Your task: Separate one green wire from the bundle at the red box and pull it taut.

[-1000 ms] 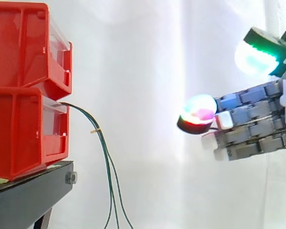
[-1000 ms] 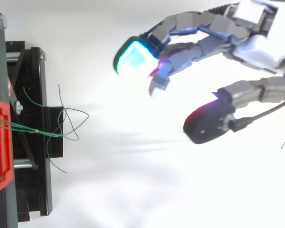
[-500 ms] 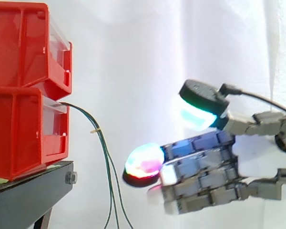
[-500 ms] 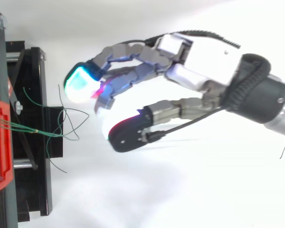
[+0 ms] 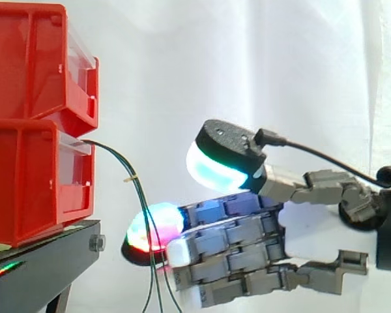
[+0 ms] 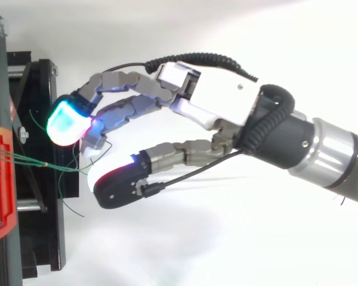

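I see a white fabric curtain hanging in soft vertical folds across the back, brightly and evenly lit. At lower left sits a black metal stand with a bolt in its edge. From above, the surface beneath looks plain white.

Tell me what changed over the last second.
The hand moved left and downward toward the red bins. Its open fingers are now at the hanging green wires, with the thumb apart from them. It has not closed on any wire. The green wires, red bins and black stand stayed as they were.
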Controlling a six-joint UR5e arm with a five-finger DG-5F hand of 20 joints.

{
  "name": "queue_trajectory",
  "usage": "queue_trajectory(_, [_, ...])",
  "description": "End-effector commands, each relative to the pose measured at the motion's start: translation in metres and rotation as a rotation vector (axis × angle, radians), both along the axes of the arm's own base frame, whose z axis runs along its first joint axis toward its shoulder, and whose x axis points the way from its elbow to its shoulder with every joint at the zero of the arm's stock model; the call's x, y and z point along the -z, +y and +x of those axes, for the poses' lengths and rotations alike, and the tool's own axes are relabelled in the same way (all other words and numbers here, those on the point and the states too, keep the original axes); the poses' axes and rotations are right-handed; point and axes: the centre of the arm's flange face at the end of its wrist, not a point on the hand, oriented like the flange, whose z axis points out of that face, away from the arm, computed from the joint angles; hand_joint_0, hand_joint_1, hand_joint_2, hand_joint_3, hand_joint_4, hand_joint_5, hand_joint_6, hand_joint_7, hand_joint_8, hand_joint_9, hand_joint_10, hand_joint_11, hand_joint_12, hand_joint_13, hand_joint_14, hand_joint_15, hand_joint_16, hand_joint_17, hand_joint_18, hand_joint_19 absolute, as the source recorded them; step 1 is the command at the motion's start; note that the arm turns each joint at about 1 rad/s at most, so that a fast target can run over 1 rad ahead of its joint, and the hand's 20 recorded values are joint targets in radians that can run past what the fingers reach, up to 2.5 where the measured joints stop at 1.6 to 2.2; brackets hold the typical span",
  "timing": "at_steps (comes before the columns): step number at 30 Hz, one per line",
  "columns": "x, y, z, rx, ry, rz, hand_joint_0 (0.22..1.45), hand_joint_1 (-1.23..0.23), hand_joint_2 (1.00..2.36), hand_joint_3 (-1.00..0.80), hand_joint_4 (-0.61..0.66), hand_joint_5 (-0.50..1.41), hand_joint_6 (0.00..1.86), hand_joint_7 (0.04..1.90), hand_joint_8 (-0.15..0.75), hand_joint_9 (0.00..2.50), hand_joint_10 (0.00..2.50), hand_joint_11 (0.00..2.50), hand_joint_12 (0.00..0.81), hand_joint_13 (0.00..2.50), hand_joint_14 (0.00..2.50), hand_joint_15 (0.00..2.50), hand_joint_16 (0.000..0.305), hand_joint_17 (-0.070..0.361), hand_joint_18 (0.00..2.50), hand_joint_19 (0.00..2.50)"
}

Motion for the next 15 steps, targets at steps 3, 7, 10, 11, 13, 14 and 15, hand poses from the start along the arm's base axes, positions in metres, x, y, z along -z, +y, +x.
queue_trajectory(3, [-0.006, 0.011, 0.016, -0.004, -0.01, 0.016, 0.56, -0.75, 1.0, -0.5, 0.28, -0.14, 0.5, 0.93, 0.258, 0.79, 0.01, 0.7, 0.363, 0.58, 0.01, 0.32, 0.046, 0.102, 0.53, 0.33])
queue_trajectory(7, [-0.009, 0.016, 0.018, -0.013, -0.001, 0.011, 0.55, -0.74, 1.0, -0.49, 0.27, -0.13, 0.5, 0.93, 0.256, 0.78, 0.01, 0.67, 0.363, 0.58, 0.01, 0.32, 0.046, 0.103, 0.53, 0.33])
queue_trajectory(10, [-0.005, 0.022, 0.02, -0.019, -0.013, 0.014, 0.56, -0.73, 1.0, -0.49, 0.26, -0.13, 0.5, 0.94, 0.253, 0.78, 0.02, 0.65, 0.362, 0.57, 0.01, 0.32, 0.045, 0.102, 0.53, 0.33])
queue_trajectory(11, [-0.004, 0.024, 0.019, -0.021, -0.011, 0.016, 0.56, -0.73, 1.0, -0.49, 0.26, -0.12, 0.5, 0.94, 0.255, 0.78, 0.01, 0.66, 0.361, 0.57, 0.01, 0.32, 0.045, 0.102, 0.53, 0.33])
queue_trajectory(13, [-0.003, 0.028, 0.019, -0.027, -0.005, 0.016, 0.56, -0.73, 1.0, -0.49, 0.27, -0.12, 0.5, 0.93, 0.251, 0.79, 0.02, 0.62, 0.36, 0.57, 0.01, 0.31, 0.046, 0.103, 0.52, 0.33])
queue_trajectory(14, [-0.003, 0.028, 0.019, -0.027, -0.005, 0.016, 0.56, -0.73, 1.0, -0.49, 0.26, -0.12, 0.5, 0.92, 0.25, 0.79, 0.01, 0.61, 0.36, 0.57, 0.01, 0.31, 0.046, 0.103, 0.52, 0.33])
queue_trajectory(15, [-0.004, 0.029, 0.019, -0.029, -0.007, 0.016, 0.56, -0.73, 1.0, -0.49, 0.27, -0.11, 0.5, 0.93, 0.249, 0.79, 0.01, 0.6, 0.359, 0.57, 0.01, 0.31, 0.045, 0.102, 0.52, 0.32])
